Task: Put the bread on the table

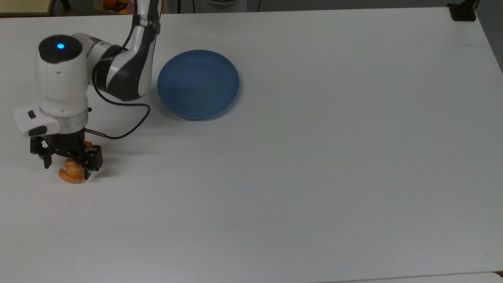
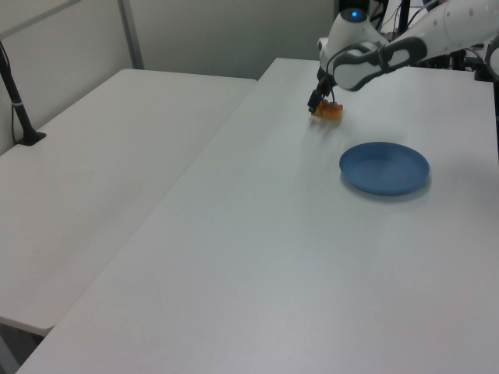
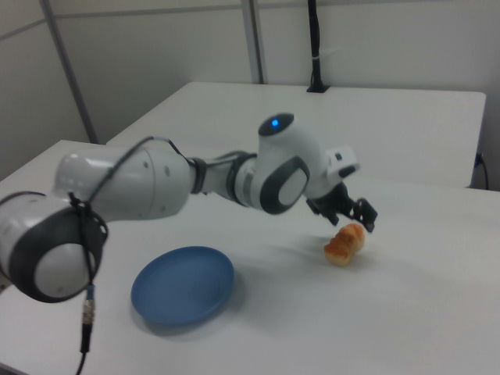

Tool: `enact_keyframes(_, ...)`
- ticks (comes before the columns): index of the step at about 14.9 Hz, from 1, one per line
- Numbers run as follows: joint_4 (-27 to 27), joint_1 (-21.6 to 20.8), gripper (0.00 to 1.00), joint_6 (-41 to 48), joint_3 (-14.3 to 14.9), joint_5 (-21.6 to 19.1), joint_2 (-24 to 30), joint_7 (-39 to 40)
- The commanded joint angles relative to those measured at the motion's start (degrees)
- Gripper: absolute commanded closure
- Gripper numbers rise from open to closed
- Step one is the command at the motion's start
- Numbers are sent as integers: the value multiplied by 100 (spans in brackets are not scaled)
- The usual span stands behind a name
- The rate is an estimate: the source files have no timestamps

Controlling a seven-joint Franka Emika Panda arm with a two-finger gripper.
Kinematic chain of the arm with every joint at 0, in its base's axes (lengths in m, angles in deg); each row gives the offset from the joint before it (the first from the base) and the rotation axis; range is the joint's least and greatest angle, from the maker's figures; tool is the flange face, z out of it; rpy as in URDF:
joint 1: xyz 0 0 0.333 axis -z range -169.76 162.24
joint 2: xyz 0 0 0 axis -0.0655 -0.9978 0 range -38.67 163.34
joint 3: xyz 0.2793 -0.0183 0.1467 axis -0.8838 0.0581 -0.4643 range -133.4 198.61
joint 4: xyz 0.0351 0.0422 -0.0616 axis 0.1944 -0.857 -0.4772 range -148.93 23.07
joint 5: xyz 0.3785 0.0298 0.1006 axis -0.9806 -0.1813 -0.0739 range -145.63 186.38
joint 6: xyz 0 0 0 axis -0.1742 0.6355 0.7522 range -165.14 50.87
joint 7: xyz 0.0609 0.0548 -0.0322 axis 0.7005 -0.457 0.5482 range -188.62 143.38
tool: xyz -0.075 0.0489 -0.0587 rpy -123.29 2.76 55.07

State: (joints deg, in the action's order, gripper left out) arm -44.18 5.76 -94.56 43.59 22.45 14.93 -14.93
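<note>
The table is a large white rectangular tabletop. A second white table stands beside it on the left view's left.

The Panda arm reaches in from the top view's upper left edge; a black cable loops from its wrist.

The blue plate lies flat on the table, well apart from the bread and to the right of it in the top view. Nothing lies on the plate.

The gripper points down near the top view's left edge. Its fingers are spread apart, released, one on each side of the bread and just above it.

The bread, a small golden-orange bun, rests on the table surface directly under the gripper. In the right view the bread lies on the tabletop with the gripper just above it, not clamping it.
</note>
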Motion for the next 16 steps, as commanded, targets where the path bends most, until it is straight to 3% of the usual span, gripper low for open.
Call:
enact_keyframes(1,-1984,-91,0,246,-280,-6,2132,-494)
enact_keyframes(2,-2259,-117,0,762,-377,21,2660,-845)
enact_keyframes(6,-2367,-494,0,2889,-466,21,3683,-1139)
enact_keyframes(10,-3095,-925,0,3798,-615,21,4685,-1183)
enact_keyframes(16,-3097,-996,0,4142,-581,12,4898,-1174)
